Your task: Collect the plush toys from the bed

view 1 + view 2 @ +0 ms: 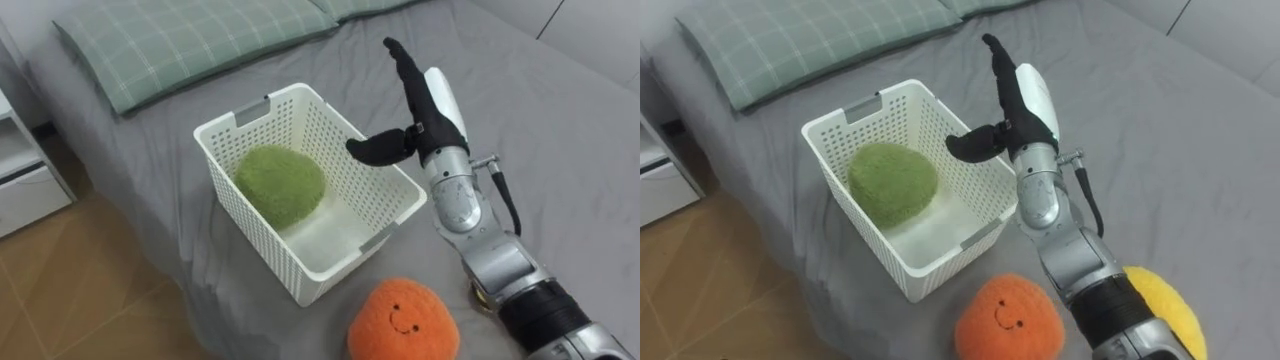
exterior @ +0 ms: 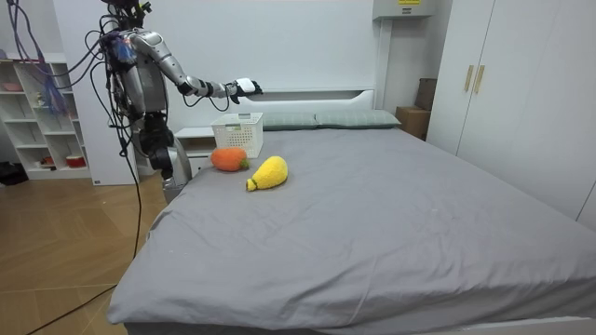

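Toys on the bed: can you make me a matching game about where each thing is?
Things:
1. green plush toy
2. orange plush toy
3. yellow plush toy
4. right hand

Places:
A. up in the air over the basket, open
B. on the bed, next to the orange one, farther from the basket
C. inside the white basket
D. on the bed, right by the basket

Pairs: 1-C, 2-D, 3-B, 4-A

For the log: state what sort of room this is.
Most likely a bedroom: a wide bed under a grey sheet, green checked pillows at its head, and a tall white wardrobe beside it.
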Tool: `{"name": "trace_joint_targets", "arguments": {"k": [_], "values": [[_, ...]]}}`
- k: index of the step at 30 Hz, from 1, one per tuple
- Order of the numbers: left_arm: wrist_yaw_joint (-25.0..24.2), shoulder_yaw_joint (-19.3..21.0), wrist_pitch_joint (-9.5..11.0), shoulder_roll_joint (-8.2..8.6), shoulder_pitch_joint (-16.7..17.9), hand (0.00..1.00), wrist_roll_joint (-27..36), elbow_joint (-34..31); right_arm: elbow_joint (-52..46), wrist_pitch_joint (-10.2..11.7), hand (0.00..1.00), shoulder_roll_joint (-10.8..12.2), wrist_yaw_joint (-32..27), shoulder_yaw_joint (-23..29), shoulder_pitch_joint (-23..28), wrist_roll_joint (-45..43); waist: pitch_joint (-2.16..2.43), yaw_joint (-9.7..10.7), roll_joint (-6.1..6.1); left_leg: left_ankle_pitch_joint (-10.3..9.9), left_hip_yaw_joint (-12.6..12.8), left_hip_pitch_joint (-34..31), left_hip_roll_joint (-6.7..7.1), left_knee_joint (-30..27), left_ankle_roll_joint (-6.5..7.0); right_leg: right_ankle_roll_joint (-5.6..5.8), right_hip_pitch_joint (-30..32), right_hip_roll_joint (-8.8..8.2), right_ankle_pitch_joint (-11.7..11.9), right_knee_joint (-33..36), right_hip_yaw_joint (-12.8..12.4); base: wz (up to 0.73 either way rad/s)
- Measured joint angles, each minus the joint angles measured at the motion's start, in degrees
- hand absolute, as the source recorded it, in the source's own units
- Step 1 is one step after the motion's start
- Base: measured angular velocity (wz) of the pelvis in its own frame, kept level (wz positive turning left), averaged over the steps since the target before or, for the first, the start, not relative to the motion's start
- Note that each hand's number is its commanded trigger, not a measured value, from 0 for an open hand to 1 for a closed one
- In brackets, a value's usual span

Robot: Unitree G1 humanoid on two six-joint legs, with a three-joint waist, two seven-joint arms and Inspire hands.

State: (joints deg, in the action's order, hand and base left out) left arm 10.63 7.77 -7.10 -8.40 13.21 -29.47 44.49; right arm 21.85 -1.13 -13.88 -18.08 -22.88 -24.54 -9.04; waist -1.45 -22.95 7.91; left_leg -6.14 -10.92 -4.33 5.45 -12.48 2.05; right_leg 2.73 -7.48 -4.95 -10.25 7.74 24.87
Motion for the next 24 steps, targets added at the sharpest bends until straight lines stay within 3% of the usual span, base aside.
{"name": "trace_joint_targets", "arguments": {"k": [12,18,24], "values": [[0.18,-0.38,0.00,0.01,-0.41,0.00,0.02,0.04,0.00,0.00,0.00,-0.19,0.88,0.01,1.23,0.77,0.45,1.10,-0.71,-0.04,2.03,1.47,-0.96,1.21,0.07,-0.13,0.36,-0.02,0.20,0.76,-2.50,-0.10],[0.15,-0.32,-0.01,-0.03,1.04,0.00,0.02,0.46,0.14,0.01,0.00,-0.19,2.91,0.57,1.40,3.04,0.43,2.45,-0.86,-0.27,4.68,3.69,-1.54,1.61,0.34,-0.16,-0.77,-0.04,0.26,0.96,-4.33,-0.19],[0.20,-0.32,0.15,0.02,1.22,0.00,0.10,1.18,-1.12,1.44,0.00,-0.27,4.52,7.20,5.74,1.71,0.72,5.54,-0.66,-0.55,6.57,4.18,-2.03,1.66,0.49,-0.20,-0.60,0.13,0.59,1.06,-6.11,-0.15]]}}
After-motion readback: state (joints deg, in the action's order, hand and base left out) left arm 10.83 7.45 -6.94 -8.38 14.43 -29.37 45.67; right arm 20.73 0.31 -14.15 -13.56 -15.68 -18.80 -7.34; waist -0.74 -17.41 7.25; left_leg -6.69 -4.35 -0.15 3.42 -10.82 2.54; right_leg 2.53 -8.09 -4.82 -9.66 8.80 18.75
